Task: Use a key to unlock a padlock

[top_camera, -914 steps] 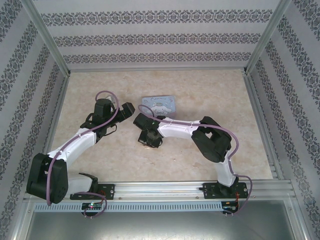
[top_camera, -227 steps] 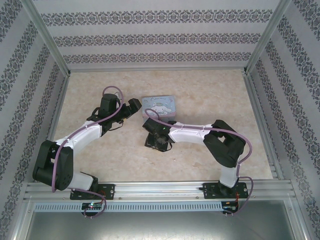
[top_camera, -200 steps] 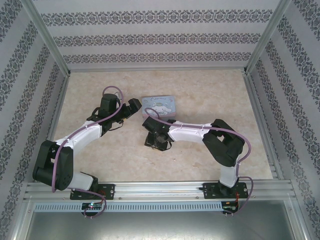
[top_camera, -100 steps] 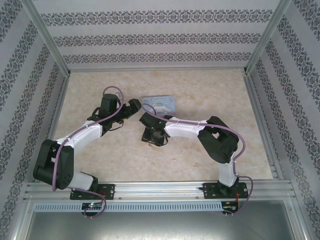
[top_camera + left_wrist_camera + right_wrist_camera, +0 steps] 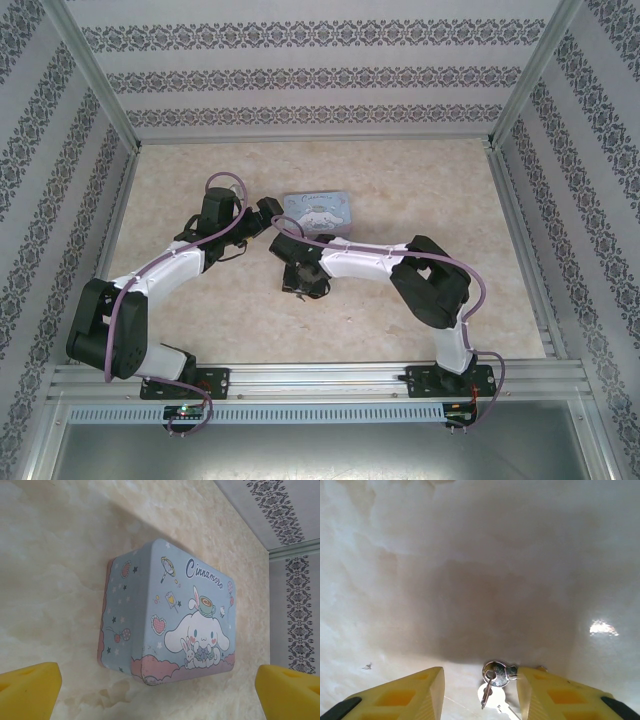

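Note:
A small silver key on a ring lies on the table between my right gripper's yellow fingers. Its blade end runs under the right-hand finger. A second pale key hangs from the same ring. The jaws stand apart, and the left-hand finger is well clear of the key. The padlock is hidden. Seen from above, the right gripper points down at the table just in front of the tin. My left gripper is open, with yellow pads at the frame's lower corners and nothing between them.
A light-blue cartoon tin box lies flat on the marble table, just ahead of the left gripper and behind the right one. From above the tin sits mid-table. Patterned walls and metal rails enclose the workspace.
My right arm has swung slightly to the left, carrying its gripper a little leftward in front of the tin. The left arm and the tin have stayed put.

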Tool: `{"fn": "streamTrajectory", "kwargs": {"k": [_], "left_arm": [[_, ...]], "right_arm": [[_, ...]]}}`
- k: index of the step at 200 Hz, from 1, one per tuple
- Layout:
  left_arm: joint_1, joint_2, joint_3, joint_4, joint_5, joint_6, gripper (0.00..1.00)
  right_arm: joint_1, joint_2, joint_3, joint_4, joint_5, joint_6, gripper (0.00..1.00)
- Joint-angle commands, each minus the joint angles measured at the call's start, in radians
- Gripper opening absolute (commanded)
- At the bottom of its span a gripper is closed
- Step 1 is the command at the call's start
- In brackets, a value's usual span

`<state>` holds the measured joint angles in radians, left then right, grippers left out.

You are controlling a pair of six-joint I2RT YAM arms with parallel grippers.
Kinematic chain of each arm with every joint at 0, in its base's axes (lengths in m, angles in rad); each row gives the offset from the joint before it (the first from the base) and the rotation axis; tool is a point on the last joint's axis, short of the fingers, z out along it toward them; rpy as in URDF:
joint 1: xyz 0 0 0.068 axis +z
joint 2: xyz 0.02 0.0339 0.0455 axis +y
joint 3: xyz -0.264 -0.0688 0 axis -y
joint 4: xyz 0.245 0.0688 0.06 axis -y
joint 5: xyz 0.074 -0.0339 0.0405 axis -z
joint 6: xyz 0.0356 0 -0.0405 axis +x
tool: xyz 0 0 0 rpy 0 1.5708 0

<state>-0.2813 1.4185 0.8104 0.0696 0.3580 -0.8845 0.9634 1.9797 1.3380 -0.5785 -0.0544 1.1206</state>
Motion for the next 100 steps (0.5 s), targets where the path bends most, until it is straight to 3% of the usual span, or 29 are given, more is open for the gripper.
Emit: {"fn": "streamTrajectory", "kwargs": {"k": [1, 100], "left_arm": [[0.004, -0.024, -0.006, 0.049, -0.010, -0.016, 0.99], [0.013, -0.020, -0.014, 0.066, -0.006, -0.020, 0.99]], "right_arm": [[0.015, 0.001, 0.015, -0.066, 0.054, -0.007, 0.43], [0.046, -0.041, 0.034, -0.108, 0.111, 0.033, 0.45]]}}
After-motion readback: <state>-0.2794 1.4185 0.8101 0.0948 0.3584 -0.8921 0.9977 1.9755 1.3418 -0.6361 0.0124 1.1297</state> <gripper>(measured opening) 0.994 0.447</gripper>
